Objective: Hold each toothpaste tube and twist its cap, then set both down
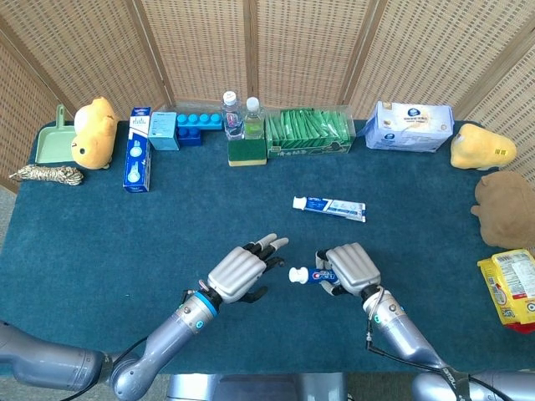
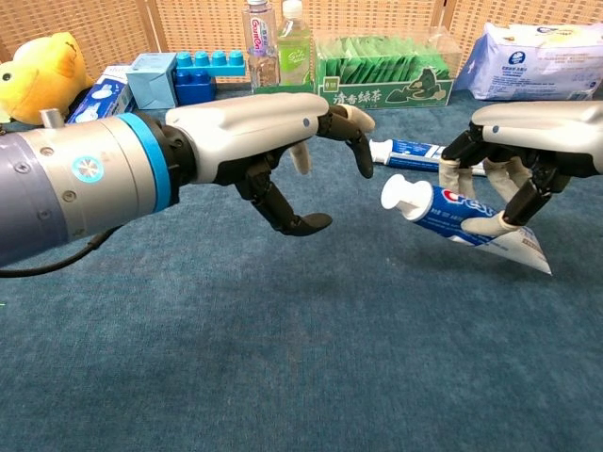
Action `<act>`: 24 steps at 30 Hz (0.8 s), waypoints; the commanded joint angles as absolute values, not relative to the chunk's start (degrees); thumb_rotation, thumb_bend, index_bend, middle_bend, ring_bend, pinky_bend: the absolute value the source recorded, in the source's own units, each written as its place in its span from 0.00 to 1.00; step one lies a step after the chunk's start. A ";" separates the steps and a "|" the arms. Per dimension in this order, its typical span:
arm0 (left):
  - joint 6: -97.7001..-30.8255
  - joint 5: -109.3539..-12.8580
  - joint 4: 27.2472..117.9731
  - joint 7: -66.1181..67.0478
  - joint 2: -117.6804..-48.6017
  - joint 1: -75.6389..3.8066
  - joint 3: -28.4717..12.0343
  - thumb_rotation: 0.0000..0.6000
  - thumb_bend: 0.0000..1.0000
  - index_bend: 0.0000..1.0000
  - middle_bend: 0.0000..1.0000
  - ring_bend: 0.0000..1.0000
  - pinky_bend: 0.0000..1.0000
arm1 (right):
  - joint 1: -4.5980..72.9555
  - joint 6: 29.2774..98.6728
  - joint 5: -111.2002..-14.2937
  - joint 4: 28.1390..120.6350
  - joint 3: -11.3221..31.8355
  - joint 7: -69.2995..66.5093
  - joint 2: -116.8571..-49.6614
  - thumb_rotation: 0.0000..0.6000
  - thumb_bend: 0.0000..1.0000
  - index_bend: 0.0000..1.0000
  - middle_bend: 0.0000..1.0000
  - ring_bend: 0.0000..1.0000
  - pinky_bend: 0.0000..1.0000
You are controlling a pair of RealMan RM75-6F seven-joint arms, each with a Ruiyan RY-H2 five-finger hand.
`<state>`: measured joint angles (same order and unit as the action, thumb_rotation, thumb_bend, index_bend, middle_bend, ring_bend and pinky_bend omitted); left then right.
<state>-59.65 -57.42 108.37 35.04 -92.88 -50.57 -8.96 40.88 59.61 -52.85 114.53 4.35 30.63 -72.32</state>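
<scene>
Two robot hands meet above a teal-covered table (image 1: 100,259): the right hand (image 1: 351,267) grasps a toothpaste tube (image 2: 462,218) off the cloth, its white cap (image 2: 403,196) pointing toward the left hand (image 1: 241,271), which holds nothing, fingers (image 2: 283,209) apart and curled just short of the cap. Beyond them a second toothpaste tube (image 1: 329,207) lies flat mid-table. Along the far edge stand two bottles (image 1: 242,115), blue blocks (image 1: 194,127) and a green packet box (image 1: 309,134).
</scene>
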 commanded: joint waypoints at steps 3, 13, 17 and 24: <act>-60.66 -58.31 107.41 35.18 -94.32 -50.71 -8.73 1.00 0.34 0.27 0.06 0.00 0.27 | 40.94 59.55 -53.41 114.77 4.01 30.60 -72.44 1.00 0.43 0.89 0.74 0.69 0.68; -60.78 -59.04 106.13 34.68 -96.26 -51.22 -8.72 1.00 0.34 0.27 0.06 0.00 0.27 | 41.33 59.58 -54.18 115.33 3.33 31.29 -73.38 1.00 0.43 0.89 0.74 0.69 0.68; -60.57 -59.16 106.20 34.62 -96.27 -51.33 -8.53 1.00 0.34 0.27 0.06 0.00 0.27 | 41.41 59.70 -54.06 115.37 3.31 31.28 -73.47 1.00 0.43 0.89 0.74 0.69 0.68; -60.06 -59.14 106.33 34.78 -95.82 -51.52 -8.09 1.00 0.34 0.27 0.05 0.00 0.27 | 41.45 59.39 -54.44 115.33 3.37 30.34 -73.17 1.00 0.44 0.89 0.74 0.69 0.68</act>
